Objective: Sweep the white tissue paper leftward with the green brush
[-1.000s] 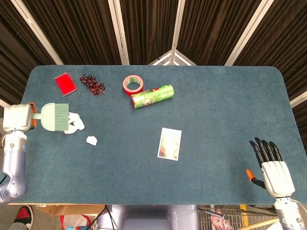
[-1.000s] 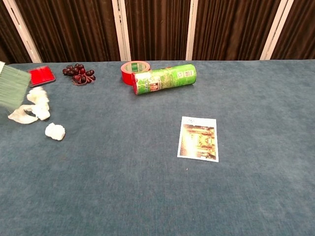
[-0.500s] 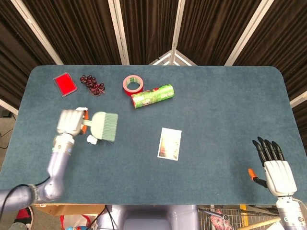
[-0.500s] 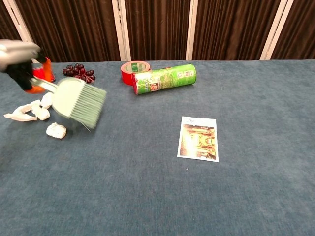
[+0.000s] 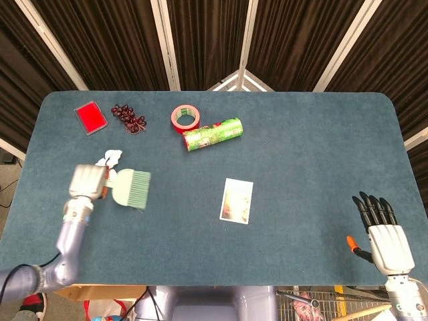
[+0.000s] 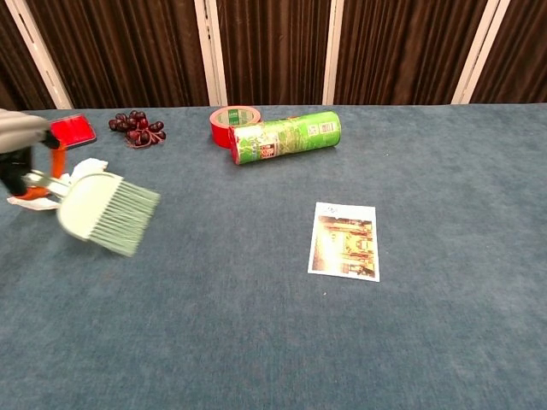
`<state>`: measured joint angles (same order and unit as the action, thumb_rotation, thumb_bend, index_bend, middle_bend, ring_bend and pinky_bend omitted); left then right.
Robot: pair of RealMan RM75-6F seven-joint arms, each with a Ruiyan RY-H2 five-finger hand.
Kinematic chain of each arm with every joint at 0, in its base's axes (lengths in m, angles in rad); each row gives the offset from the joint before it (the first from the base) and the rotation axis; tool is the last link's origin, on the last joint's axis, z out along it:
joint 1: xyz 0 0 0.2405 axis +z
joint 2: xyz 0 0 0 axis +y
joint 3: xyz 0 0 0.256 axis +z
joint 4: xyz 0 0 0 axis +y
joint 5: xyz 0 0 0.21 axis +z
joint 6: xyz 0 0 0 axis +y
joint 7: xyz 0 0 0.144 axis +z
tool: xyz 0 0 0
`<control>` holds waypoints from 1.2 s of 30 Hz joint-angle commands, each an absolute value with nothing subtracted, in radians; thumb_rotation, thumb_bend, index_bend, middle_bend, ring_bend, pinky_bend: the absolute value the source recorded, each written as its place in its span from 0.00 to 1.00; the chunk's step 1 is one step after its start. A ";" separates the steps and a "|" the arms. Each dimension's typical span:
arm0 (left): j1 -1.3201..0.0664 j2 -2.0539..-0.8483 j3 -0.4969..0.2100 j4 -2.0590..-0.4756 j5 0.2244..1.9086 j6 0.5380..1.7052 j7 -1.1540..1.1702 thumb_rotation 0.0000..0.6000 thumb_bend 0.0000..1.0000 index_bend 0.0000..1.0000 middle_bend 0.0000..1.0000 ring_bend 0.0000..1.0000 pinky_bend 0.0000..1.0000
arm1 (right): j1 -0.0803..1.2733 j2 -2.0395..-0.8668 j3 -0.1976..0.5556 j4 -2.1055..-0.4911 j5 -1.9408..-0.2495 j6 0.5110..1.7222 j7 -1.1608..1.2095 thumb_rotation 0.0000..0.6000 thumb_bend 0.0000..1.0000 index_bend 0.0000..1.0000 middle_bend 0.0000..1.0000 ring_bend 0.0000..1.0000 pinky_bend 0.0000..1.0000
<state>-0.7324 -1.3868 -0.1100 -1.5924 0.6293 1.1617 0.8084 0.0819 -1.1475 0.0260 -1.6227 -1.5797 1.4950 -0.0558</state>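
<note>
My left hand (image 5: 85, 182) (image 6: 19, 145) grips the handle of the green brush (image 5: 131, 188) (image 6: 106, 213) at the table's left side. The brush's bristles point right and hang just above the cloth. White tissue paper (image 5: 110, 158) (image 6: 85, 168) lies crumpled just behind the brush, partly hidden by the hand; the small loose wad is covered by the brush. My right hand (image 5: 382, 231) stands at the table's near right corner, fingers spread, holding nothing; it shows only in the head view.
A red card (image 5: 89, 118), dark grapes (image 5: 128, 118), a red tape roll (image 5: 185, 118) and a green can (image 5: 212, 134) lie along the back left. A photo card (image 5: 237, 200) lies mid-table.
The left hand swung the brush right from the table's left edge past the tissue, then drew it back left and nearer. The small wad is now hidden under the brush. The right hand stayed put.
</note>
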 commanded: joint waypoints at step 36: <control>-0.653 -1.355 -0.084 -1.676 0.874 1.142 0.632 1.00 0.71 0.76 1.00 1.00 1.00 | 0.087 -1.151 0.029 -1.627 -1.575 1.485 -0.070 1.00 0.32 0.00 0.00 0.00 0.00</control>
